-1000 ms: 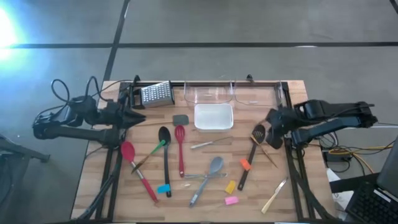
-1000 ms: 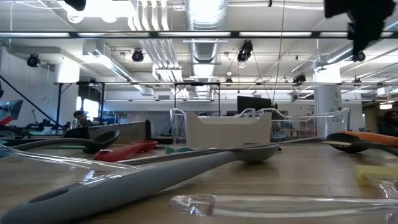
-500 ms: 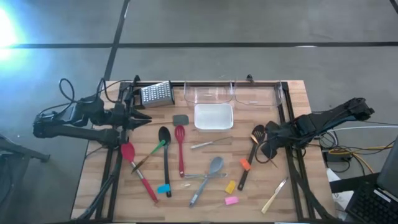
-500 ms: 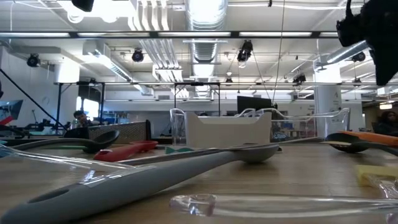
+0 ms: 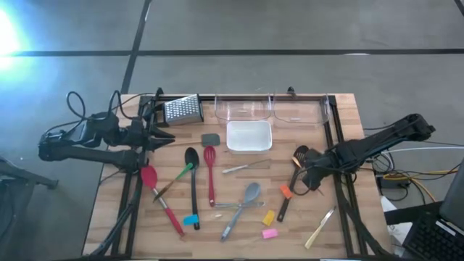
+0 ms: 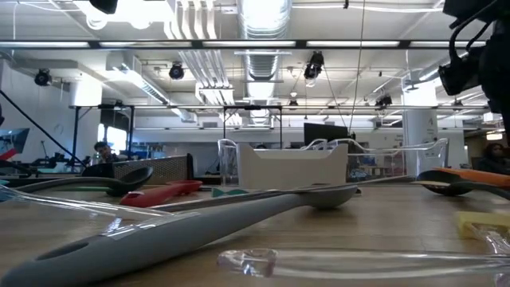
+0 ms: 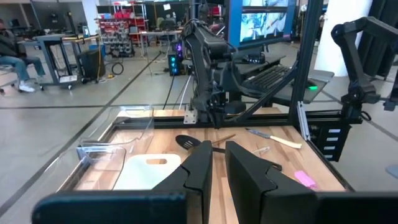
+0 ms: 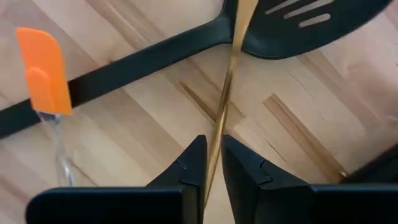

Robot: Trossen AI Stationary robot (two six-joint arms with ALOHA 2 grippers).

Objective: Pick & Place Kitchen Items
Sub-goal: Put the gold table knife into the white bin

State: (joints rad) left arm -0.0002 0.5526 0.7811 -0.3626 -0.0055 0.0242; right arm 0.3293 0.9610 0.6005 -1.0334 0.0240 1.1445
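Utensils lie scattered over the table [image 5: 341, 109]. Near its right edge a wooden stick [image 8: 225, 99] crosses the handle of the slotted spoon [image 8: 311, 25], beside an orange spatula [image 8: 43, 71]. The right gripper [image 8: 211, 163] is low over them, its narrowly parted fingers [image 8: 186, 167] either side of the stick; whether they press it I cannot tell. Toward the middle lie a grey spoon [image 5: 246, 199] and a red spatula [image 5: 210, 170]. The left gripper [image 5: 168, 138] hovers near the grater [image 5: 181, 109], fingers almost together, holding nothing.

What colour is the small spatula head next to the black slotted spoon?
Orange spatula head, clearest in the right wrist view.
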